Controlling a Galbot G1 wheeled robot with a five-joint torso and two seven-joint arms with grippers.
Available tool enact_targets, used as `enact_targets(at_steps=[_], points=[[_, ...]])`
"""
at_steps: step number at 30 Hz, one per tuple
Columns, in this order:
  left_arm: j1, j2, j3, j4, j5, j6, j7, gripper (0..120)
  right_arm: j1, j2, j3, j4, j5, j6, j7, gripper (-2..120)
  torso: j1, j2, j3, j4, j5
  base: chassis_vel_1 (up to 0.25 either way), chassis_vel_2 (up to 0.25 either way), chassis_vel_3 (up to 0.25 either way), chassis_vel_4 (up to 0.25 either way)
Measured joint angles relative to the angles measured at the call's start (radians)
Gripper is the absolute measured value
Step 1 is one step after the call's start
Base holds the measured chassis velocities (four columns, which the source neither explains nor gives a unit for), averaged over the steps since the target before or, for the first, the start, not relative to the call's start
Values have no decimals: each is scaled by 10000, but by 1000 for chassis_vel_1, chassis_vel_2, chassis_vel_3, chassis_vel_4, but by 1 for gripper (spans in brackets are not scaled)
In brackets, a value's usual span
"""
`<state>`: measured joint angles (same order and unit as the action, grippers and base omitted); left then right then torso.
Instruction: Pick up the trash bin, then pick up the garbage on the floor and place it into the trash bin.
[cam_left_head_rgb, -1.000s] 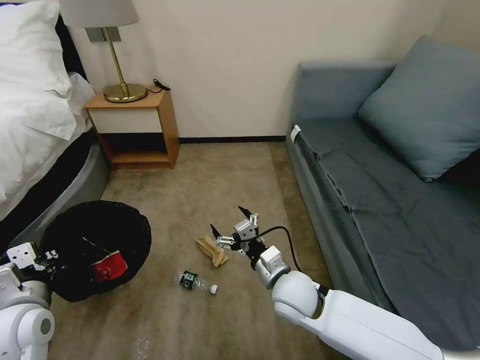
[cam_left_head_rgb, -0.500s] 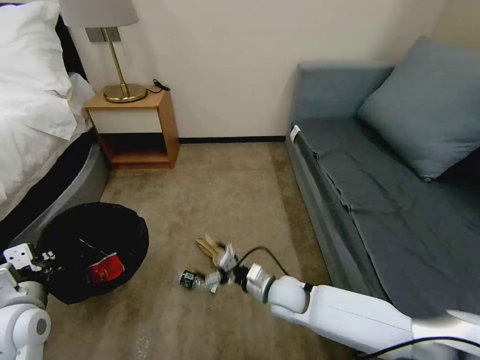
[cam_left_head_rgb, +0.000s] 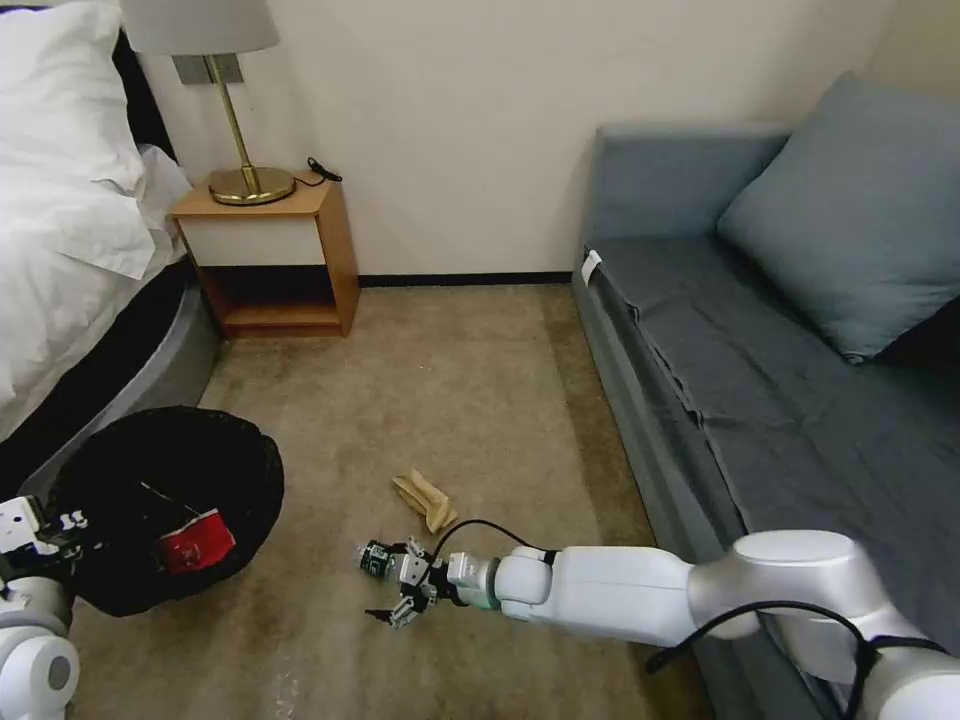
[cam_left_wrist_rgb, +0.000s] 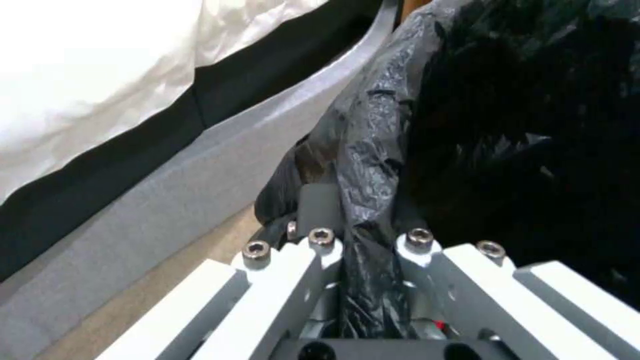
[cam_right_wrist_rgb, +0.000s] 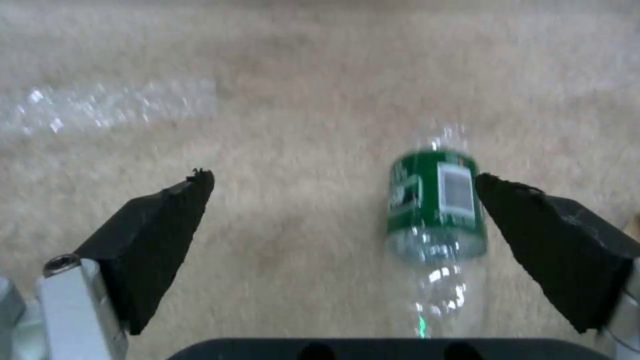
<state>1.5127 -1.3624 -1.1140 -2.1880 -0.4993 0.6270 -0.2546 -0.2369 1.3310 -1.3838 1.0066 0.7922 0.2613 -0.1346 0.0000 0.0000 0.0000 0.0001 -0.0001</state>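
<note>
The clear bottle lies on its side on the carpet, and serves here as the reference point. The right gripper sits low over it with jaws spread wide; in the right wrist view the bottle rests hard against one fingertip, well off the centre of the gap.

Beyond the bottle, toward the sofa, lies the crumpled tan paper, untouched. To the bottle's bed side hangs the trash bin, a red-white packet already inside. The left gripper is clamped on the bin's black liner.

Risks, as judged: closing off-centre may roll or squirt the round bottle away. A grip on thin liner alone may slip or tear.
</note>
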Motion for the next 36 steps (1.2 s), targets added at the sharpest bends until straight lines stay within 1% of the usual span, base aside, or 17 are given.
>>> enact_targets(at_steps=[7, 9, 15, 20, 26, 28, 30, 36], points=[[-4, -176, 201, -141, 40, 0, 1, 4, -152, 126, -9, -433, 233, -66, -72, 100, 0, 0, 0, -2, 0, 0, 0, 0, 0], [27, -234, 231, -183, 67, -11, 0, 4, -254, 215, 43, -776, 231, -53, -133, 100, 0, 0, 0, -2, 0, 0, 0, 0, 0], [186, -318, 99, -247, 84, -116, 4, 4, -523, 605, 344, -1971, 167, 18, -433, 100, 0, 0, 0, -1, 0, 0, 0, 0, 0], [241, -380, 69, -243, 86, -168, 17, 4, -621, 906, 513, -2603, 106, 9, -612, 100, 0, 0, 0, -1, 1, 0, 0, 0, 0], [220, -320, 65, -246, 86, -168, 17, 4, -723, 1111, 622, -2972, 78, -18, -699, 99, 0, 0, 0, 0, 1, 0, 0, 0, 0], [206, -292, 68, -224, 84, -169, 18, 4, -817, 1194, 697, -3235, -16, -18, -808, 97, 0, 0, 0, -2, 1, 0, 0, 0, 0], [216, -283, 86, -198, 81, -169, 19, 4, -901, 1273, 772, -3489, -142, -21, -879, 90, 0, 0, 0, -1, 0, 0, 0, 0, 0], [222, -246, 102, -179, 80, -169, 20, 4, -1091, 1477, 999, -3971, -428, -35, -1061, 90, 0, 0, 0, -2, 1, 0, 0, 0, 0]])
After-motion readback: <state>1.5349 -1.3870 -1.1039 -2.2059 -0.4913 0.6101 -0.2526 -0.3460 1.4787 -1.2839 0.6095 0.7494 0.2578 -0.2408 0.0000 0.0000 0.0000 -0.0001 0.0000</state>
